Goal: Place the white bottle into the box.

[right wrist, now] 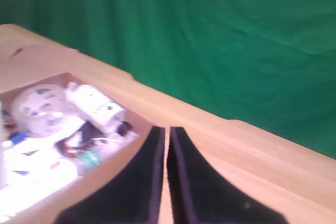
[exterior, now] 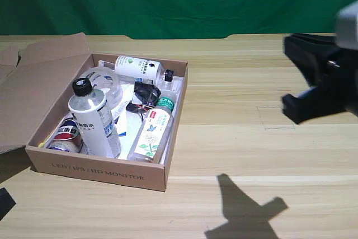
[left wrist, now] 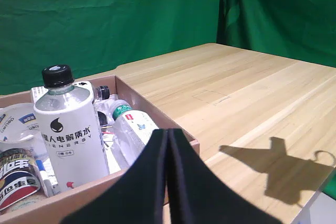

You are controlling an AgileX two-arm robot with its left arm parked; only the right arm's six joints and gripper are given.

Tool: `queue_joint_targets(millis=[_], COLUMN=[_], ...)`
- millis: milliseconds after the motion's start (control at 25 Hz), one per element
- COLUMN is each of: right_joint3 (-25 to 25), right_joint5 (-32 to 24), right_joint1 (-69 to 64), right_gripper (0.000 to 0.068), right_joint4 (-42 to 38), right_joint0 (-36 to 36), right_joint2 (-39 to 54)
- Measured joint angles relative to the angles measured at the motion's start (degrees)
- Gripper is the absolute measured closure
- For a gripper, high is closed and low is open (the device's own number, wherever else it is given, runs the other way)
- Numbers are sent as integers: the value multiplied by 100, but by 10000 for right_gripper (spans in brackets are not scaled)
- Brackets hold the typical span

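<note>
Exterior view: the hand [exterior: 313,85], nearly closed and empty, hovers well right of the box [exterior: 100,173].

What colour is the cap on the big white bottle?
Black; the white bottle cap shows best in the left wrist view.

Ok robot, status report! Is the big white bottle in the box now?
Right pincer shut, holding nothing, away from the box. White bottle standing upright inside the box, among other bottles. Nothing in the way.
</note>
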Motion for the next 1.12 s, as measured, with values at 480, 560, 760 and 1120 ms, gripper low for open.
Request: queue_joint_targets(millis=[480, 560, 760, 1120], right_joint3=[1342, 1381, 1252, 683], right_joint5=[-300, -304, -494, -630], right_joint1=[-3165, -3299, -3337, -3395], right_gripper=[680, 680, 680, 680], right_joint4=[2327, 2595, 2982, 371], right_joint0=[-5, -5, -5, -2630], right_joint2=[1580, 1591, 1591, 1930])
